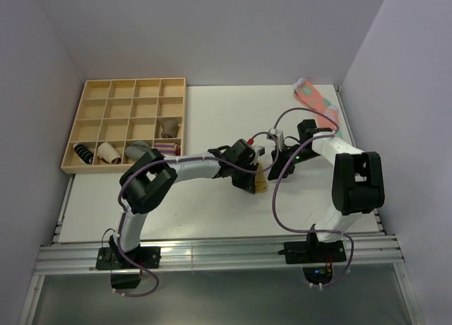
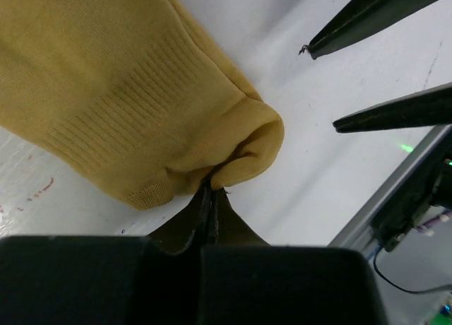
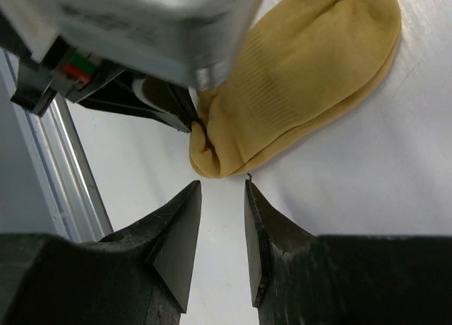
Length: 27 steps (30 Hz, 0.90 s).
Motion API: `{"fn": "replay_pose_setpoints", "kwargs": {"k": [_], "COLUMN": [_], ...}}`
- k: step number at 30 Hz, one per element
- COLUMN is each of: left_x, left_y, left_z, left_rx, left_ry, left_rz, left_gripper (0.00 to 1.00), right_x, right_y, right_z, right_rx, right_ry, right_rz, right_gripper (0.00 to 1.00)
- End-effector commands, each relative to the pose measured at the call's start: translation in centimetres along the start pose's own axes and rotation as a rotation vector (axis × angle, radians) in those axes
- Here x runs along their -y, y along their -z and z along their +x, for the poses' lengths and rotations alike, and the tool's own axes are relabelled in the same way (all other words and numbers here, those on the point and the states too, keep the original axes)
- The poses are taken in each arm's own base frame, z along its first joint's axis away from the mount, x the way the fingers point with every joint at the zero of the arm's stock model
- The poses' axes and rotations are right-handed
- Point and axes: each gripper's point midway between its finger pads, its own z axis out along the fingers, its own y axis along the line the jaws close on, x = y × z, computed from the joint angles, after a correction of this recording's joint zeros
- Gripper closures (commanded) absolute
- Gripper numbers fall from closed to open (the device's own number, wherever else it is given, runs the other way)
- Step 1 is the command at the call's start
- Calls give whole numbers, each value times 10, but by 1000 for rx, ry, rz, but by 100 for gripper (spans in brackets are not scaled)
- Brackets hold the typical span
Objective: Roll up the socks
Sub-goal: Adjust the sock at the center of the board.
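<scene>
The mustard-yellow socks (image 2: pixel 134 85) lie flat on the white table, mostly hidden under the arms in the top view, with a bit showing (image 1: pixel 259 184). My left gripper (image 2: pixel 209 191) is shut on the folded cuff end of the socks. My right gripper (image 3: pixel 222 187) is open and empty, its fingertips (image 3: pixel 185 201) just short of the same folded end (image 3: pixel 212 155), apart from it. In the left wrist view the right gripper's two fingers (image 2: pixel 367 18) show at the upper right. The rest of the socks (image 3: pixel 318 63) stretch away flat.
A wooden compartment tray (image 1: pixel 127 123) at the back left holds several rolled socks in its front row. Pink spotted socks (image 1: pixel 316 102) lie at the back right. The table's metal front rail (image 3: pixel 56 169) runs well in front of the socks.
</scene>
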Motion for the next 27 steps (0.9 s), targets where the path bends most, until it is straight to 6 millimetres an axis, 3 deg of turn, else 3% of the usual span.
{"fn": "replay_pose_setpoints", "kwargs": {"k": [1,7,15,27], "left_x": [8,3,0,-1], "left_y": [2,-1,-2,-10], "left_z": [-4,-1,1,4], "left_rx": [-44,-89,-123,-158], "left_ry": [62,109,135,165], "left_rz": [67,88,110,153], "left_gripper": [100,100,100,100], "right_x": [-4,-3,-2,-38], "right_y": [6,7,2,-14], "right_z": [-12,2,-2,-11], "right_rx": [27,-38,-44,14], "right_ry": [162,286,497,698], "right_rz": [26,117,293,218], "right_gripper": [62,60,57,58]}}
